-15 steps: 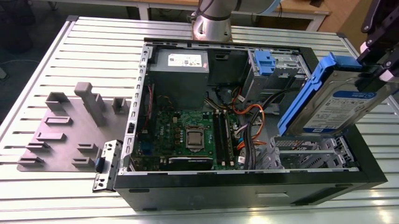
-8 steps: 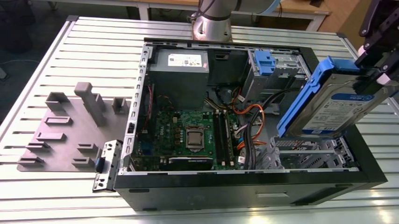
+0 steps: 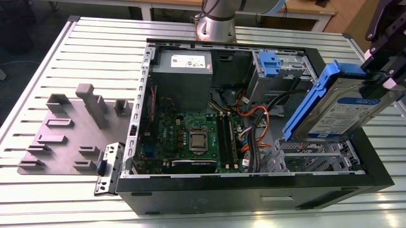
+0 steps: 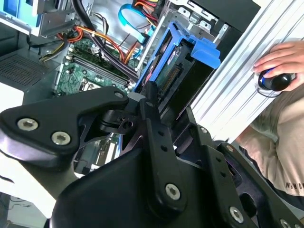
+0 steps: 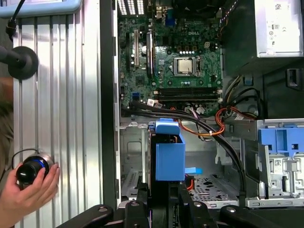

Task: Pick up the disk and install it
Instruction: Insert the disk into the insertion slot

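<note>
The disk (image 3: 343,107), a silver drive with a white-and-blue label in a blue plastic bracket, hangs tilted on edge above the computer case's (image 3: 254,183) corner on the exterior view's right. My gripper (image 3: 381,80) is shut on its upper end. The disk's lower end sits just over the metal drive cage (image 3: 314,156). In the first wrist view the blue bracket of the disk (image 5: 169,152) stands between my fingers (image 5: 142,204), over the cage floor (image 5: 209,187). The second wrist view has the disk (image 4: 175,71) edge-on past the black gripper linkage (image 4: 152,123).
The open case holds a motherboard (image 3: 190,137), a grey power supply (image 3: 182,64), bundled cables (image 3: 254,123) and another blue-latched bay (image 3: 269,64). A grey fixture plate (image 3: 63,128) lies on the slatted table at the exterior view's left. A person's hand (image 5: 31,178) grips a black knob beside the case.
</note>
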Motion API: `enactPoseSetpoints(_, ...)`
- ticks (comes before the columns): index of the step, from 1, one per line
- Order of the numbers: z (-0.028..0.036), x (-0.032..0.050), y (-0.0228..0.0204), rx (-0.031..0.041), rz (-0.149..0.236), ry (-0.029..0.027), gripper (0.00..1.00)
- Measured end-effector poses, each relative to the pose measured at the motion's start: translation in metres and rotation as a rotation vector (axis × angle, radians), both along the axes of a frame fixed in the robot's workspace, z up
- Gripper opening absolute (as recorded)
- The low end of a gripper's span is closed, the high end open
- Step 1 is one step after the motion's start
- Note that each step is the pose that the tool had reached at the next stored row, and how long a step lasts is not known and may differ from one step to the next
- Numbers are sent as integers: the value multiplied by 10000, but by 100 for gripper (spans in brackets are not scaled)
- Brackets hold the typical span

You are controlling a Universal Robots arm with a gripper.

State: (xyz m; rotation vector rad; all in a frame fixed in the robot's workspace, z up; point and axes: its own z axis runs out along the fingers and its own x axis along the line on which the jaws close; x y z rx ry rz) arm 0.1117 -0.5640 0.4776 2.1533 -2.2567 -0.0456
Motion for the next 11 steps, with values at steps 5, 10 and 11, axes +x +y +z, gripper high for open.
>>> enactPoseSetpoints(5,-35,38,0,-1,-1,0,35)
enactPoseSetpoints(10,-119,48,1,0,0,0,35)
enactPoseSetpoints(11,-134,48,0,-1,-1,0,35)
